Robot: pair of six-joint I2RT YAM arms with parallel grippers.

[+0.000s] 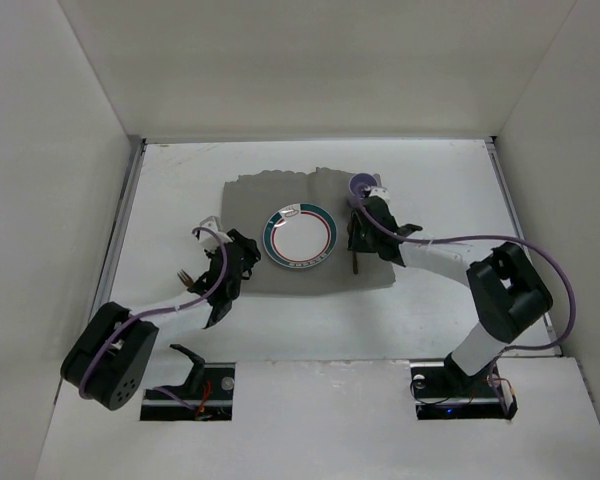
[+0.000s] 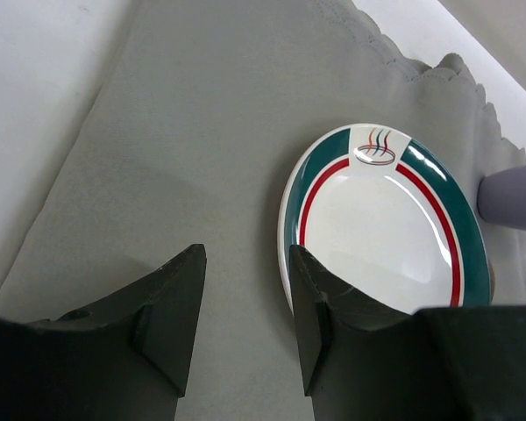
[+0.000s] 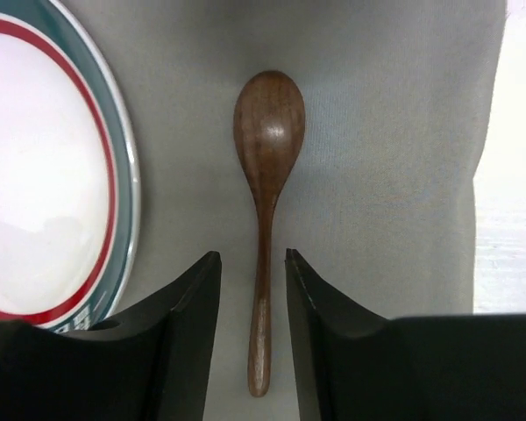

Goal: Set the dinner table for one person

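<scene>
Your right hand is hovering, jaws parted and gripping nothing, astride the wooden spoon at 3 o'clock of the plate, while your left hand is hanging open, empty, at 8 o'clock, the white surface lying beneath the grey placemat.

Plain white walls (three sides)

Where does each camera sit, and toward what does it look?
Top external: above, behind the bases, looking down on the dinner table, grey placemat, plate; left arm and right arm show.
Left wrist: on the left hand, facing across the placemat to plate and purple cup; its open fingers show.
Right wrist: on the right hand, looking down on a wooden spoon; open fingers straddle its handle.
Shared: all three see plate and placemat.
</scene>
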